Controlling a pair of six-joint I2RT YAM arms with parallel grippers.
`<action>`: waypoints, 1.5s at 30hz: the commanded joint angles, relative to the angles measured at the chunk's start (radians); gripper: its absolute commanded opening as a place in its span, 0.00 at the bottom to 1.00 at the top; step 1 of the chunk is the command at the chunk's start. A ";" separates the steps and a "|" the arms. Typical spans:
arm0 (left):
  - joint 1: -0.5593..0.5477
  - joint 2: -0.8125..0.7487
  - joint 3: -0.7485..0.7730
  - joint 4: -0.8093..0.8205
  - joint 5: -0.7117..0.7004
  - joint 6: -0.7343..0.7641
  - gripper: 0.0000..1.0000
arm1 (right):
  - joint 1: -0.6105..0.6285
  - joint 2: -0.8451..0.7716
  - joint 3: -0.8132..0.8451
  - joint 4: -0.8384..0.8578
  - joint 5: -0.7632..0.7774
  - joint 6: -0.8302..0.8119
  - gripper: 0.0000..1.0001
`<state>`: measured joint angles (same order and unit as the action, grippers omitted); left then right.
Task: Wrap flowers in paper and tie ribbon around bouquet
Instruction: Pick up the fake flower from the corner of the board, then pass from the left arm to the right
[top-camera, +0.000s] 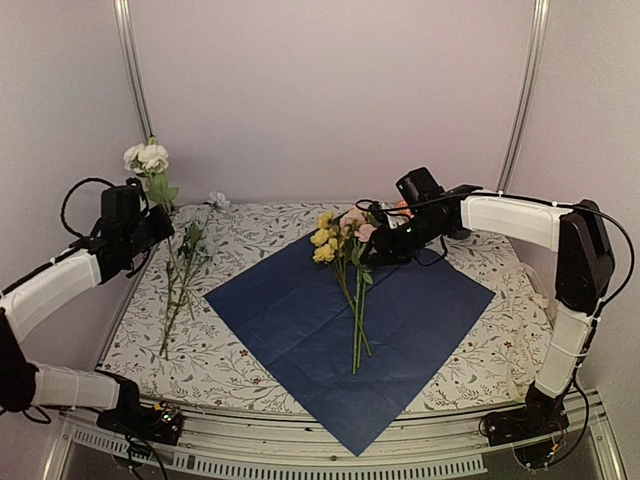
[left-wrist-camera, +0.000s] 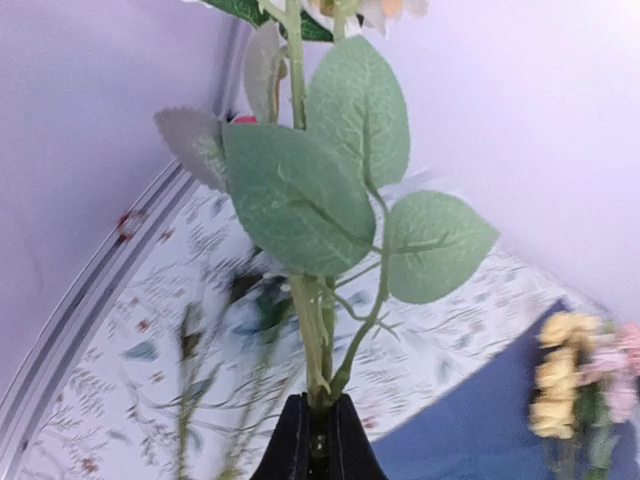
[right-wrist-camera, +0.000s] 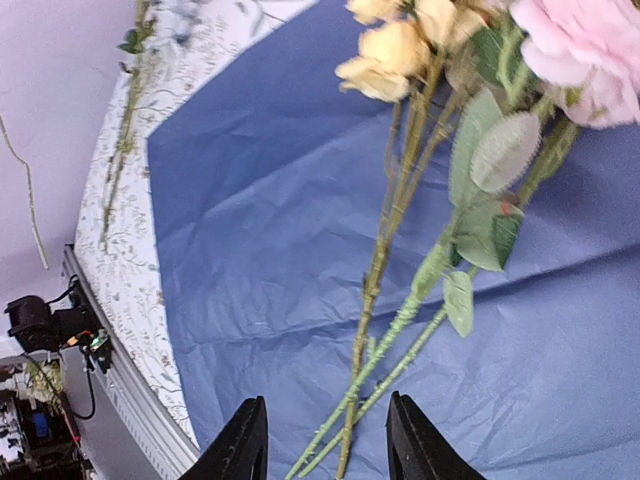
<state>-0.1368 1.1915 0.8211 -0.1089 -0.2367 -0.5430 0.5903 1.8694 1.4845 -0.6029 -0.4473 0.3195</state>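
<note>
Over the tablecloth (top-camera: 230, 370), left pincer (left-wrist-camera: 318, 410) clamps a white flower stem (left-wrist-camera: 308, 320); right pincer (right-wrist-camera: 325, 405) hangs half-open above the paper (right-wrist-camera: 260, 200).

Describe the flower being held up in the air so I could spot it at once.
From the dark blue paper in the middle, look left towards the wall. There the left gripper pinches one stem upright. It alone stands in the air, topped with white blooms; the yellow and pink flowers lie flat on the paper.
</note>
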 joint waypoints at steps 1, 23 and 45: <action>-0.213 -0.202 -0.073 0.363 0.133 0.087 0.00 | 0.054 -0.127 0.020 0.179 -0.202 -0.072 0.42; -0.690 0.078 0.075 1.031 0.604 0.027 0.00 | 0.277 -0.102 0.089 0.835 -0.450 0.047 0.31; -0.420 0.040 0.085 -0.026 -0.044 -0.032 0.99 | -0.033 0.039 -0.019 0.149 -0.120 0.108 0.00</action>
<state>-0.6361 1.2140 0.9165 0.1276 -0.1986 -0.5304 0.5735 1.8252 1.4815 -0.2729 -0.6518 0.4583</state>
